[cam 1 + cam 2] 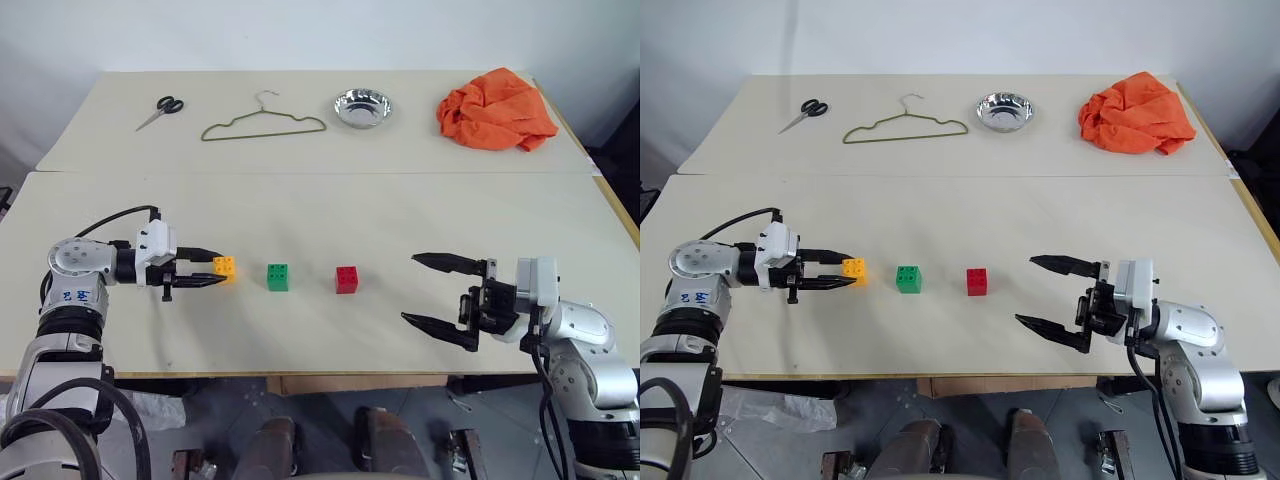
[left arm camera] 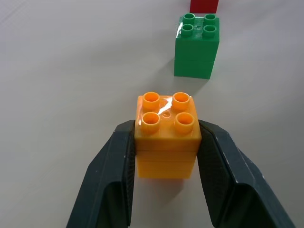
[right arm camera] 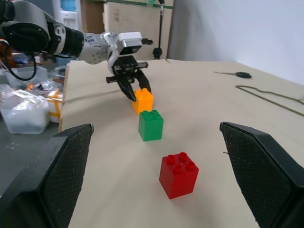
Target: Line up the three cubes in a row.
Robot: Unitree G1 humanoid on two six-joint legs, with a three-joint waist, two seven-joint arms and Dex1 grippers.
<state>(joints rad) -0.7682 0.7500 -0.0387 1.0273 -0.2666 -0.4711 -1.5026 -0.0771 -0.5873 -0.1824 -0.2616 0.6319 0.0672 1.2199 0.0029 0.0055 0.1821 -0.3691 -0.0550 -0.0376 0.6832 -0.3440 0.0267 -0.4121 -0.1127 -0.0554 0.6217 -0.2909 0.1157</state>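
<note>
Left gripper (image 1: 212, 273) clamped on orange-yellow cube (image 1: 225, 266) (green cube (image 1: 278, 277), red cube (image 1: 347, 279) alongside), right gripper (image 1: 435, 292) wide, empty.

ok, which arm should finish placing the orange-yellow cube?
Left. The left gripper is shut on the orange-yellow cube, beside the green cube. The right gripper is open, past the red cube.

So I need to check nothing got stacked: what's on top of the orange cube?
Nothing rests on the orange cube: its four studs are bare. The left gripper is shut on its two sides, which the fingers cover. It stands on the table.
</note>
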